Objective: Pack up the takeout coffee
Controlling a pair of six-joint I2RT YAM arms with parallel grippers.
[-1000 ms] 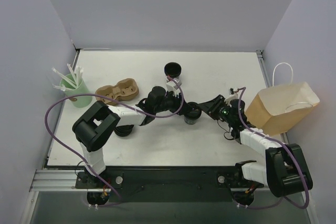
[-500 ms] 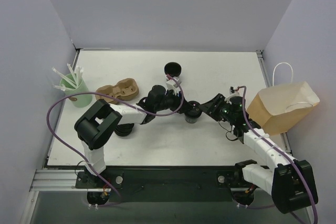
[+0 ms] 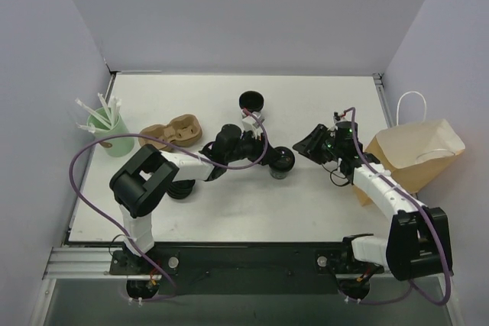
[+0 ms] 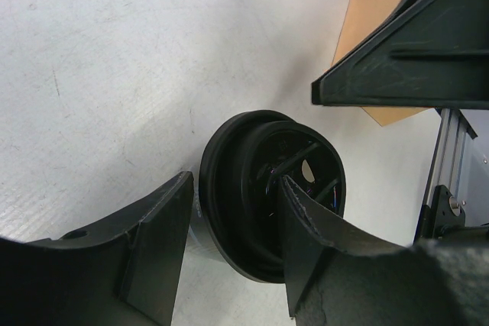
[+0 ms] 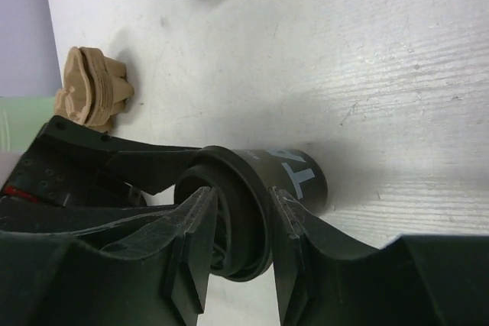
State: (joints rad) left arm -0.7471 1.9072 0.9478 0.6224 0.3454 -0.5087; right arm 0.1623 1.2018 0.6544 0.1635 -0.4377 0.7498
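Top external view: small black lidded disposable cup [image 3: 281, 161] stands mid-way across the white tabletop [image 3: 191, 97], clamped between the left fingers [image 4: 157, 242]. The right fingers [image 5: 191, 257] stand part open to the right of its lid, clear of it. Probable step: fitting the lid on the cup. The next move brings the right gripper back to the cup's lid.

Left gripper [image 4: 235, 188] half-spread in a grip, right gripper [image 5: 243, 200] jaws apart.

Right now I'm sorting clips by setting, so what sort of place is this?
Probably a robot test cell staged as a coffee counter: a white table boxed in by plain walls, with a paper bag, a coffee cup and a cup of straws.
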